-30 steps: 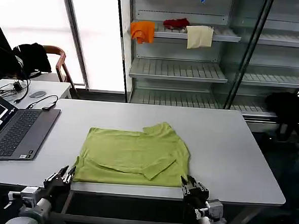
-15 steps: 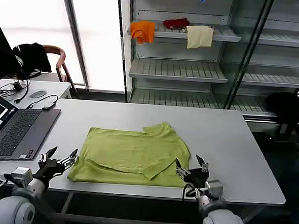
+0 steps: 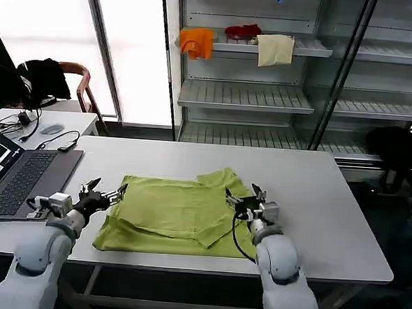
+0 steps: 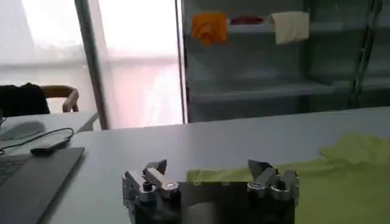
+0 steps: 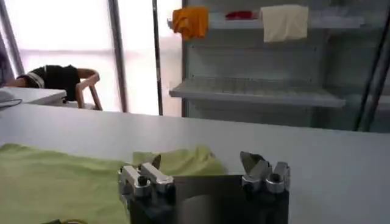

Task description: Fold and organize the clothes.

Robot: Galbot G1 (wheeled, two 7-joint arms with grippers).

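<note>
I am working with a laptop (image 3: 22, 182) lying at the table's left edge, well apart from the cloth, so it is not hindering my reach. I am holding the left gripper (image 3: 104, 194) just over the left border of the lime T-shirt (image 3: 181, 212), fingers spread, because that border looks like the next part to lift. The T-shirt is lying flat near the middle of the table (image 3: 315, 203), toward its front edge, already partly folded, with a sleeve flap crossing its front half and a rumpled sleeve toward the rear. I am keeping the right gripper (image 3: 245, 197) over the shirt's right border, fingers likewise spread and gripping nothing. I judge I am placing both hands symmetrically so that I can take both sides together for the next fold.
</note>
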